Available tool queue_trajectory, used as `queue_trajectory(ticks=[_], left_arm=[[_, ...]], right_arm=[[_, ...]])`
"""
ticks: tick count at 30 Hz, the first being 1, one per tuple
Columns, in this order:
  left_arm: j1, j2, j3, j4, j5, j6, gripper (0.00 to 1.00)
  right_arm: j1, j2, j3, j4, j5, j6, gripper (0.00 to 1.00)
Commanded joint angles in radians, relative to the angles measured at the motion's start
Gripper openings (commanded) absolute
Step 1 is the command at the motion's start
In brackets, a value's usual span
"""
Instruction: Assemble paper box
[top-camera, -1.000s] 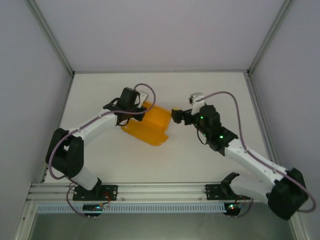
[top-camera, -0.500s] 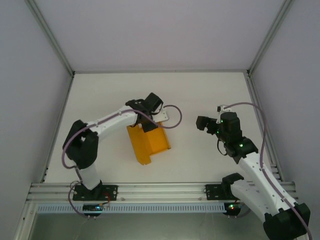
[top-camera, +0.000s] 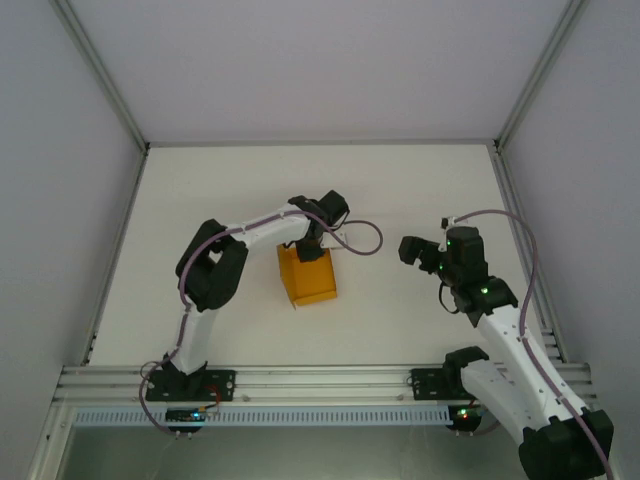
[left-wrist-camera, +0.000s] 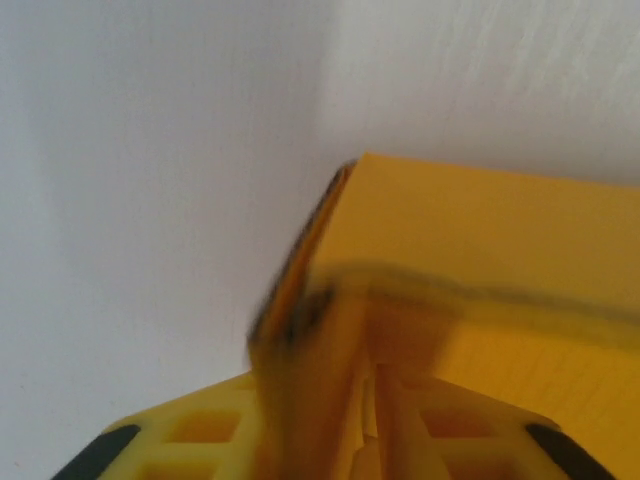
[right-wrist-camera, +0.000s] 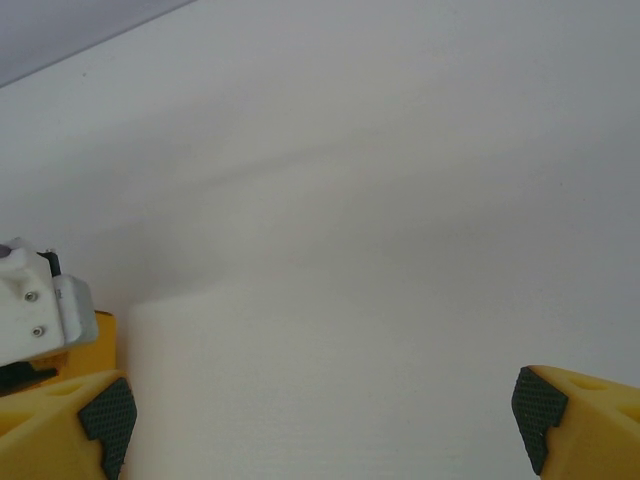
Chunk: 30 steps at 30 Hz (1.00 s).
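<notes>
Looking down from the top cam first: paper box (top-camera: 308, 278) sits on the table (top-camera: 420, 190) just left of centre frame. It's folded up into a small orange block, not a flat sheet. Left arm curls round from lower left, and the left gripper (top-camera: 316, 247) is down on the box's upper edge, touching it. Right gripper (top-camera: 408, 250) hangs right of centre, well apart from the box, jaws spread wide w/ nothing in them.

Left wrist cam: v. blurred. Orange card of the box (left-wrist-camera: 480, 230) takes centre & right of frame, one corner pointing to upper middle, a darker fold line running across. Yellow fingers (left-wrist-camera: 200, 445) come in at the bottom edge w/ a card wall standing between them. Can't tell whether they pinch that wall or sit loose round it, too smeared.

Right wrist cam: white table surface ahead, black pads (right-wrist-camera: 108, 420) at lower left & lower right corners, wide gap between, empty.

My read: box body is formed, so the step in hand is prob. tucking or pressing an end flap at that upper edge. Task looks well along but not done; can't see if the ends are closed. Next move, I'd say, calls for the right gripper to come in & steady the box so the thin card doesn't slide or buckle, while the left works the flap w/ a light touch.
</notes>
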<state>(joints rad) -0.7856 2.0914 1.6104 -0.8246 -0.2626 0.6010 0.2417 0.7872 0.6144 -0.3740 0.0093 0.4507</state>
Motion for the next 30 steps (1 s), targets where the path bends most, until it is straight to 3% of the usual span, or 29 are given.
queue_trajectory(ticks=[1,7,9,16,21,25,30], left_arm=[[-0.003,-0.006,0.051,-0.063,-0.002,0.021,0.46],[-0.004,-0.053,0.062,-0.038,0.073,0.019,0.70],[-0.004,-0.067,0.070,-0.025,0.078,0.012,1.00],[0.004,-0.192,0.085,0.156,0.025,-0.070,1.00],[0.023,-0.273,0.183,0.230,-0.104,-0.360,0.99],[0.105,-0.374,0.168,0.216,-0.101,-0.562,1.00],[0.246,-0.536,-0.044,0.235,-0.052,-0.720,1.00]], right_arm=[[-0.017,-0.008,-0.010,-0.015,-0.024,0.014,0.99],[-0.036,-0.008,-0.021,0.001,-0.035,0.020,0.99],[-0.040,-0.007,-0.021,0.002,-0.046,0.014,0.99],[-0.042,0.005,0.003,-0.012,-0.014,-0.004,0.99],[-0.034,0.054,0.039,0.005,-0.025,-0.056,0.99],[0.023,0.170,0.096,0.058,-0.092,-0.175,0.99],[0.154,0.462,0.277,0.065,-0.227,-0.459,0.99]])
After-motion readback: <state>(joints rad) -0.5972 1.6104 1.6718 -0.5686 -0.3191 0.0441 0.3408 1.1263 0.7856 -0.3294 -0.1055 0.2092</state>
